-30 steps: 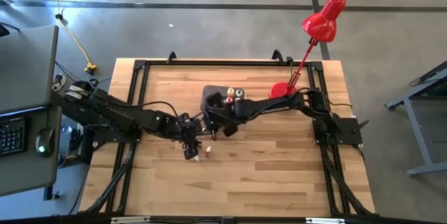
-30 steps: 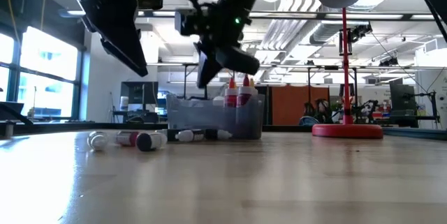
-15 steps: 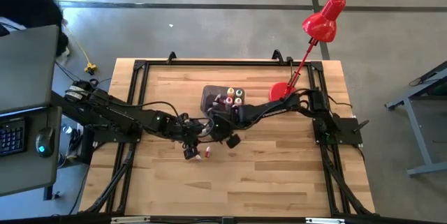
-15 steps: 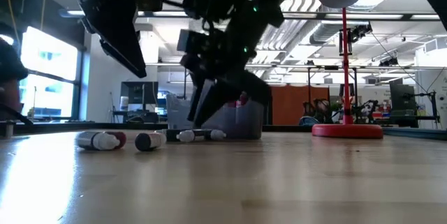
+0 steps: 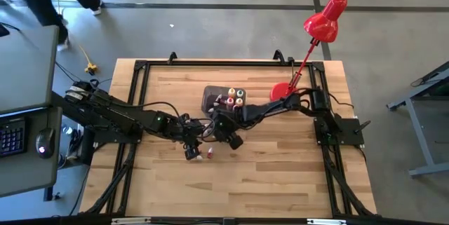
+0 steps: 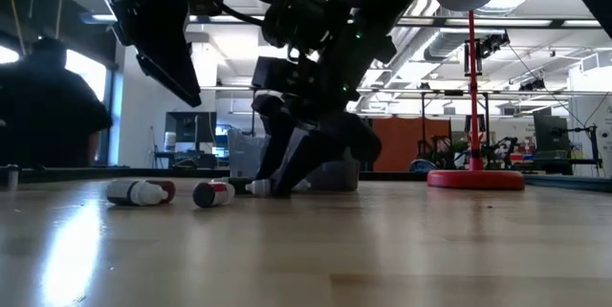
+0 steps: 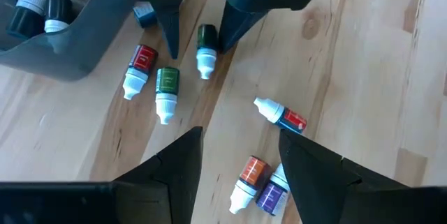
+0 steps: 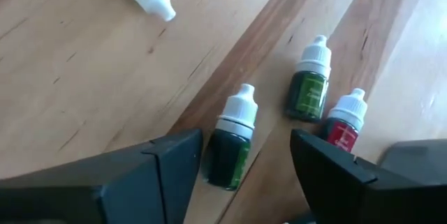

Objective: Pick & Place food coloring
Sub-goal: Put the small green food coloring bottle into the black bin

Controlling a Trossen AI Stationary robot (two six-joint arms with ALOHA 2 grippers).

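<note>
Several small food coloring bottles lie on their sides on the wood table near the dark grey bin [image 7: 66, 56], which holds more of them. My right gripper [image 8: 244, 147] is open and low over the table. Its fingers stand on either side of a dark green bottle [image 8: 230, 151], also seen in the left wrist view as the dark green bottle [image 7: 204, 48], without plainly touching it. Beside it lie a green bottle [image 8: 308, 88] and a red bottle [image 8: 343, 128]. My left gripper [image 7: 241, 151] hangs open above an orange bottle [image 7: 248, 177], a purple bottle [image 7: 269, 195] and a red-and-blue bottle [image 7: 283, 116].
A red desk lamp [image 5: 319, 25] stands with its base [image 5: 282, 90] at the table's far right. The bin [image 5: 219, 99] sits just beyond both grippers. A person moves on the floor past the table's far left corner. Bare wood lies toward the near edge.
My right gripper has come down from beside the bin to the table and tipped steeply downward. Its fingers have opened wide and now straddle the dark green bottle.
</note>
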